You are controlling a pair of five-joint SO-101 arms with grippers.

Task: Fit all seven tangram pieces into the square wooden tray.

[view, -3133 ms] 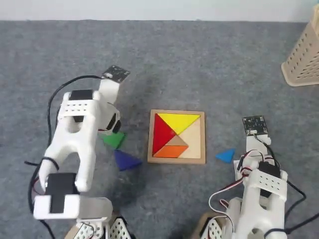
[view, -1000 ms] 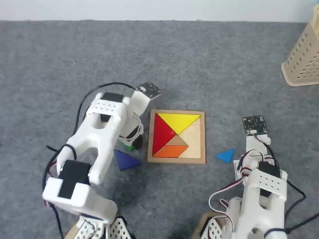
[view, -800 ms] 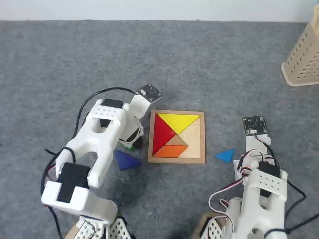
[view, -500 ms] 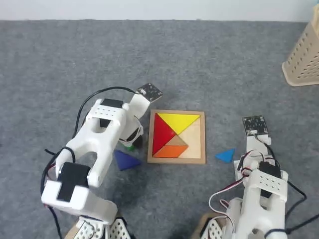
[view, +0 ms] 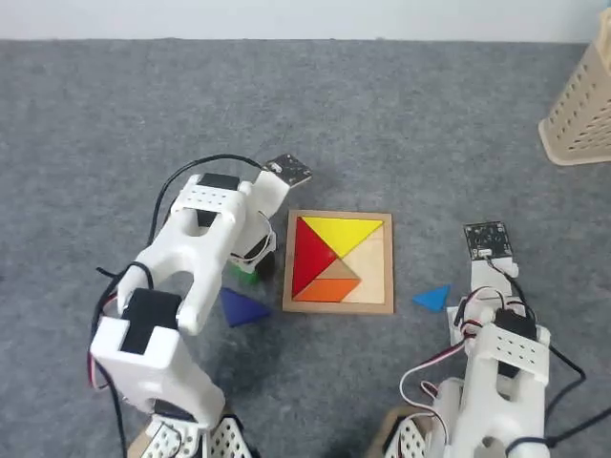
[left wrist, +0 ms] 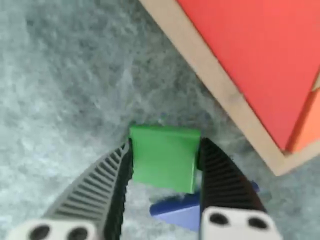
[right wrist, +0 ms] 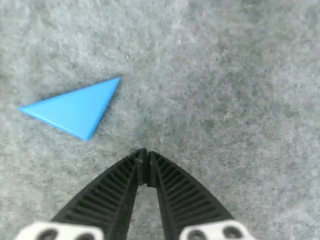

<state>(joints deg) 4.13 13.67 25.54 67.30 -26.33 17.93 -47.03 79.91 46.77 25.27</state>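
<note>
We judged the job a little past halfway. The square wooden tray [view: 339, 216] held a yellow triangle [view: 341, 233] along its far side, a red triangle [view: 309, 256] against its left wall, an orange piece [view: 323, 290] at the near edge and what looked like a small tan piece [view: 340, 268] in the middle. The right part of the tray floor showed bare pale wood.

Three pieces lay outside the tray. The green piece [left wrist: 162, 160] sat between the ribbed fingers [left wrist: 215, 172] of the left claw [left wrist: 165, 150], which was closed onto its two sides just beside the tray's left rim. Whether it was lifted off the tabletop [view: 382, 124] we could not tell. The dark blue triangle [view: 241, 305] lay near it, to the left of the tray. The light blue triangle [right wrist: 75, 110] lay to the right of the tray, close in front of the right claw [right wrist: 144, 160], whose tips were pressed together on nothing.

The pieces were flat and smooth, painted in solid colours with crisp straight edges. The green one showed a squarish face. The tray was light unpainted wood with a raised border. The tabletop was covered in a grey, felt-like nap, which we expected to grip thin pieces a little.
</note>
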